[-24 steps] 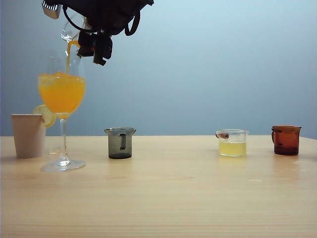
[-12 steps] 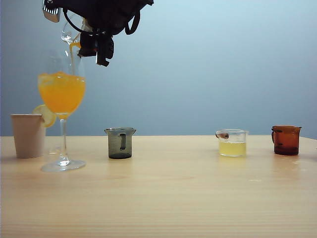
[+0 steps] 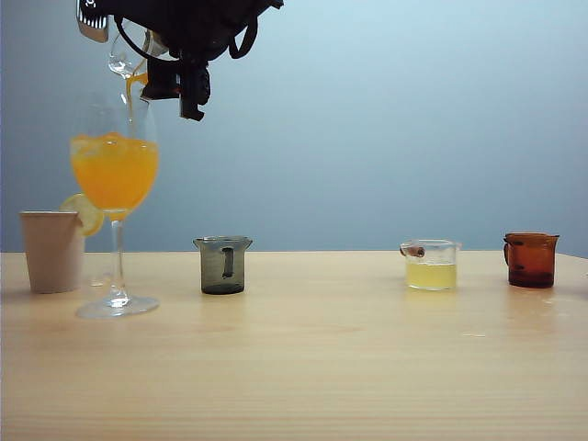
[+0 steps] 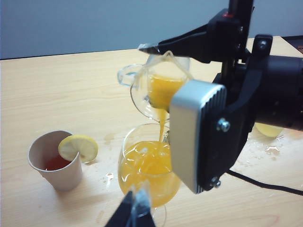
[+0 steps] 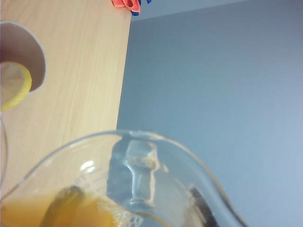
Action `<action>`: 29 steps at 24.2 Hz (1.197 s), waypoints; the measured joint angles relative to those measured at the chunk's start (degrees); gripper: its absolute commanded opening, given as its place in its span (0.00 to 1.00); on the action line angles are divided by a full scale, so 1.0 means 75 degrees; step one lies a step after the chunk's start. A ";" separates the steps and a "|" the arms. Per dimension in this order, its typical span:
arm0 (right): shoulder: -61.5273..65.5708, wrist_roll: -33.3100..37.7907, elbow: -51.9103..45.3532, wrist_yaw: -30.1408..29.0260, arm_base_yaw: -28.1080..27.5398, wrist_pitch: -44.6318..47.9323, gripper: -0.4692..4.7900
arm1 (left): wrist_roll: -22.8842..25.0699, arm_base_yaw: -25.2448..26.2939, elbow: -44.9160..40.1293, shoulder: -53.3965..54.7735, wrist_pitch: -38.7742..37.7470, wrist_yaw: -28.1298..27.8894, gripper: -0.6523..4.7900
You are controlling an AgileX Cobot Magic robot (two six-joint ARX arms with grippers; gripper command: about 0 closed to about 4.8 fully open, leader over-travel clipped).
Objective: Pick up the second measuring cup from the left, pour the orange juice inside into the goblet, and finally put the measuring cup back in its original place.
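High at the left of the exterior view, my right gripper (image 3: 175, 78) is shut on the clear second measuring cup (image 3: 127, 55), tipped spout-down above the goblet (image 3: 117, 306). A thin stream of orange juice (image 3: 131, 87) falls into the goblet's bowl, which is well filled with juice. In the left wrist view the right gripper (image 4: 163, 92) clamps the cup (image 4: 158, 87) over the goblet (image 4: 149, 163). Juice still sits in the cup. My left gripper (image 4: 135, 208) hangs shut, just short of the goblet, holding nothing. The lower part of the right wrist view is filled by the cup (image 5: 137, 161).
A beige paper cup (image 3: 52, 250) with a lemon slice (image 4: 78, 147) stands left of the goblet. Along the table stand a smoky grey cup (image 3: 222, 265), a clear cup of pale yellow liquid (image 3: 431, 265) and an amber cup (image 3: 530, 259). Droplets (image 4: 265, 147) wet the tabletop.
The right wrist has rolled, tipping the measuring cup a little steeper. The stream of juice has thinned and shortened. The goblet and the other cups have not moved.
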 measured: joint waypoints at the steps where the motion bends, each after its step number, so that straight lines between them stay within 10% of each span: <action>1: 0.0000 -0.0055 0.0000 0.0000 0.0000 0.0000 0.49 | 0.0000 0.0000 0.0000 0.0000 0.0000 0.0000 0.11; 29: 0.0000 -0.1778 0.0000 -0.0157 0.0085 0.0157 0.49 | 0.0000 0.0000 0.0000 0.0000 0.0000 0.0000 0.11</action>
